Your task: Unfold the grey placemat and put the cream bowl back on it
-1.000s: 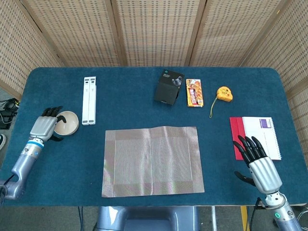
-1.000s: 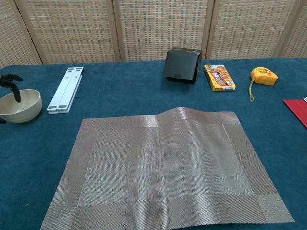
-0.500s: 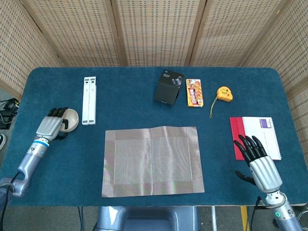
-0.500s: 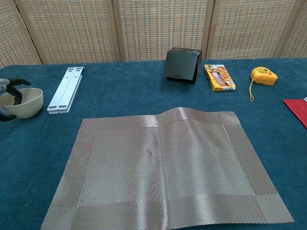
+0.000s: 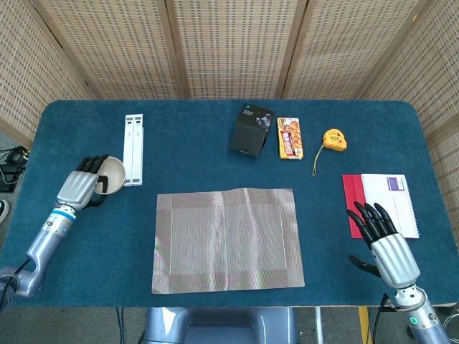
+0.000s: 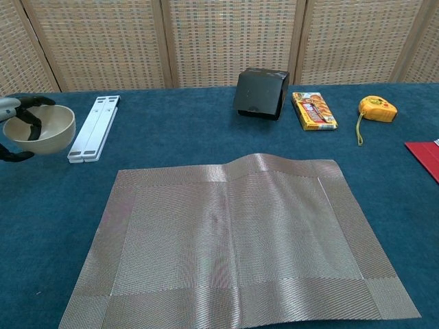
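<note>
— Placemat?
— Grey placemat (image 5: 226,239) spread flat at the middle of the blue table (image 5: 193,136), one soft ridge along its far edge. Nothing on it.
— And the bowl?
— Cream bowl (image 6: 40,129) off to the left, well apart from the mat, just beside the white folded stand (image 5: 133,149). Gripped at the rim by the left hand (image 5: 84,187), dark fingers (image 6: 29,118) hooked inside, tilted.
— Right hand (image 5: 384,246)?
— Hovering near the table's front right corner, fingers spread, holding nothing, close by the red and white booklets (image 5: 381,203).
— Further back?
— Black box (image 5: 252,130), snack packet (image 5: 290,137), yellow tape measure (image 5: 333,140) in a row
</note>
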Action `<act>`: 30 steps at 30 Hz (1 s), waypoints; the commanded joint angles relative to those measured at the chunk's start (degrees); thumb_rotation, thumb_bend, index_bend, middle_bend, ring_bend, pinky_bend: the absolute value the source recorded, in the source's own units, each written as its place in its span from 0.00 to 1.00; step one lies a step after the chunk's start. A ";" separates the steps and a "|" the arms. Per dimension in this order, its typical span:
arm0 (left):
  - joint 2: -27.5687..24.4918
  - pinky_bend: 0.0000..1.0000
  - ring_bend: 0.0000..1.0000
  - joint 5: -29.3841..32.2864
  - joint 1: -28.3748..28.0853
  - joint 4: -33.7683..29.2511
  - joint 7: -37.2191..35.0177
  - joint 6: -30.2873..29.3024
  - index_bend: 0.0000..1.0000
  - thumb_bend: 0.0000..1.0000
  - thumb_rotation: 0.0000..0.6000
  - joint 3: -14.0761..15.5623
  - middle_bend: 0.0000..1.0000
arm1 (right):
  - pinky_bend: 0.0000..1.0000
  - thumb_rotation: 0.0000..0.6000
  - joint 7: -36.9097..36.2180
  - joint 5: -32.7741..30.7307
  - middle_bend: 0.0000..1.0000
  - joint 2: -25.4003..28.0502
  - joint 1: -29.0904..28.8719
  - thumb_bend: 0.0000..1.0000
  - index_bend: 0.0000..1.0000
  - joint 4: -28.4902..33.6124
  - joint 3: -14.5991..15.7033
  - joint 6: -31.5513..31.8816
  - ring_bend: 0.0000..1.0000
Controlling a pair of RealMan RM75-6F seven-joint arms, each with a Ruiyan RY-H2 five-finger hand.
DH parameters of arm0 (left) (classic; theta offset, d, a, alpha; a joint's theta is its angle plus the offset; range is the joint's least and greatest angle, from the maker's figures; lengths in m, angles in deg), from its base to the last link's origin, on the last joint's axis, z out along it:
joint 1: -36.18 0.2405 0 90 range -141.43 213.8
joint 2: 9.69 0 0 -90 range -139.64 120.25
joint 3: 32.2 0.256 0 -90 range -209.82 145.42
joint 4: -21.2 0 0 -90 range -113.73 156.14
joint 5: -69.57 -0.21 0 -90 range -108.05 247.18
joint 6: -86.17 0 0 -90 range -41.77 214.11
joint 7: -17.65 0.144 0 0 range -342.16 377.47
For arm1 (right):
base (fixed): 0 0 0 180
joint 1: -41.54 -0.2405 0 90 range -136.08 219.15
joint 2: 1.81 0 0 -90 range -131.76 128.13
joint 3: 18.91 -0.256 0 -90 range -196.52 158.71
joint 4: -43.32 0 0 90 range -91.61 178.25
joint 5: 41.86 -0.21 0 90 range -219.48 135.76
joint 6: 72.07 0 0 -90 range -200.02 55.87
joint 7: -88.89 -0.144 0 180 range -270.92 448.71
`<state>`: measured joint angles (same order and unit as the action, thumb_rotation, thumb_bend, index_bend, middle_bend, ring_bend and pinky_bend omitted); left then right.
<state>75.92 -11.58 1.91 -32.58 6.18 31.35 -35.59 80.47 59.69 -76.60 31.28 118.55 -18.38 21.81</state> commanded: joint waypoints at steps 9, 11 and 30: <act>-4.32 0.00 0.00 -9.33 -11.46 -28.57 14.33 4.56 0.66 0.49 1.00 -0.94 0.00 | 0.00 1.00 -0.54 -0.85 0.00 0.35 0.12 0.00 0.01 0.02 -0.43 0.11 0.00; -2.86 0.00 0.00 -7.64 -13.35 -30.40 17.24 7.89 0.66 0.49 1.00 -1.59 0.00 | 0.00 1.00 -0.72 -1.17 0.00 0.40 0.17 0.00 0.01 -0.12 -0.57 0.07 0.00; 7.54 0.00 0.00 1.34 -19.07 -32.74 34.07 14.79 0.65 0.48 1.00 -1.04 0.00 | 0.00 1.00 -2.52 -2.69 0.00 0.78 0.49 0.00 0.01 -0.92 -1.38 0.22 0.00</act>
<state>83.31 -10.84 -16.95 -65.05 39.35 46.08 -36.84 77.95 57.00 -75.81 31.78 117.63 -19.77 22.06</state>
